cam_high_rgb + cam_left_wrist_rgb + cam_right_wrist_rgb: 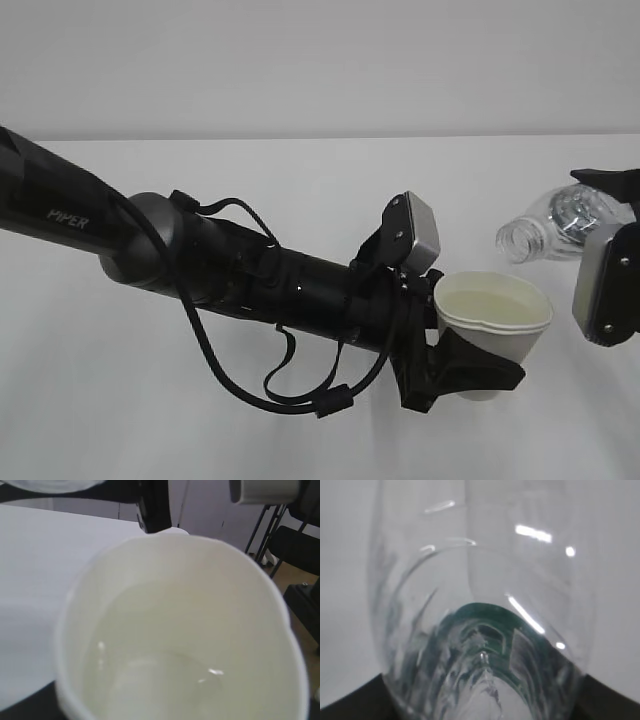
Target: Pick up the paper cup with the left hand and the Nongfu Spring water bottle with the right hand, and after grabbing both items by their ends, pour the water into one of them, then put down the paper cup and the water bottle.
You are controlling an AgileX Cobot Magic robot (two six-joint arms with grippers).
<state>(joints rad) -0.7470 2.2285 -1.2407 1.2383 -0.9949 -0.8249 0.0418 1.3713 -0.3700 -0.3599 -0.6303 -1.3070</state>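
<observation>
The white paper cup [495, 318] is held above the table, and my left gripper [478, 372] is shut on its lower part. The cup stands nearly upright. Pale water lies in the paper cup [175, 630], which fills the left wrist view. Up and to the right, the clear Nongfu Spring water bottle [545, 228] lies tilted, with its open neck pointing left toward the cup's rim. My right gripper [604, 215] is shut on the bottle's far end. The right wrist view looks along the ribbed bottle [480, 605], with the green label showing and my fingers in the bottom corners.
The white table [300, 200] runs under both arms to a pale wall. Loose black cables [240, 380] hang under the left arm. Past the table's right edge, black stand legs [272, 540] rise from the floor.
</observation>
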